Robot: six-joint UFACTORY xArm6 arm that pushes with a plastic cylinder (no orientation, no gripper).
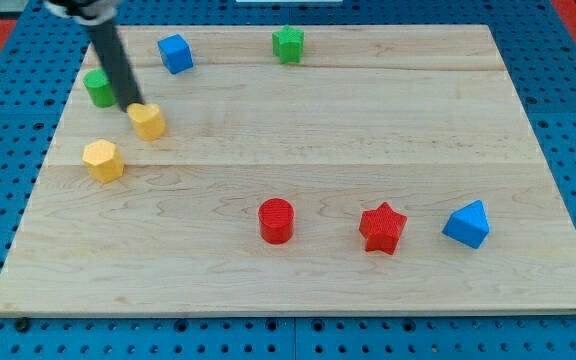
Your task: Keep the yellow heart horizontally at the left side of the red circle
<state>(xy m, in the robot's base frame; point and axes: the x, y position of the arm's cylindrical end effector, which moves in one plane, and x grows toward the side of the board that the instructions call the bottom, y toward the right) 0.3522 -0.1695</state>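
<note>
The yellow heart [148,121] lies in the board's upper left part. The red circle [276,221] stands lower, near the middle of the view's bottom half, well to the right of and below the heart. My tip [131,104] is at the heart's upper left edge, touching it or almost so. The dark rod slants up to the view's top left.
A yellow hexagon [102,160] lies just below left of the heart. A green circle [97,88] sits left of the rod. A blue cube [175,53] and a green star [288,44] are near the top edge. A red star [382,228] and a blue triangle [467,224] lie right of the red circle.
</note>
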